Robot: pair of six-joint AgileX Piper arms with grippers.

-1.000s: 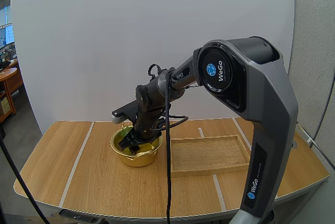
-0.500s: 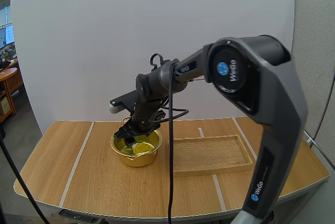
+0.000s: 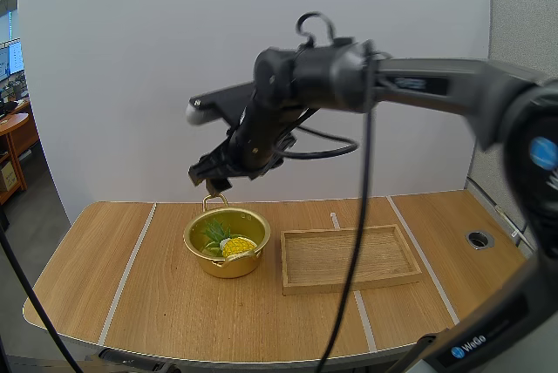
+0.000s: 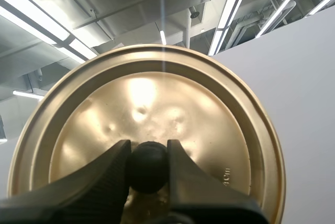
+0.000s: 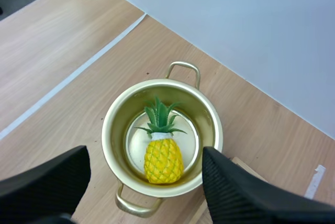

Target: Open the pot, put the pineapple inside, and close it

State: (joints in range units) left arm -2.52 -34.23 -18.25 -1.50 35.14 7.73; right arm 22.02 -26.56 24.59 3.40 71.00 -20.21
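Pineapple [image 5: 163,156] sits inside the pot [image 5: 112,124] — a small toy one with a yellow cross-hatched body, a white collar and a green spiky crown. It lies flat on the pot's floor. Its long axis runs roughly along the line between the two loop handles, crown toward the handle farther from the arm bases, body toward the near one.

Pot is gold and uncovered, standing on the bench [image 3: 157,303] just left of the wooden tray [image 3: 349,232].

Right hand [image 5: 145,150] hovers above the pot, fingers wide apart, gripping nothing.

Left hand [image 4: 148,150] is pinched on the black knob [image 4: 148,167] of the gold lid [image 4: 157,98] — the lid's knob side shows in the left wrist view.
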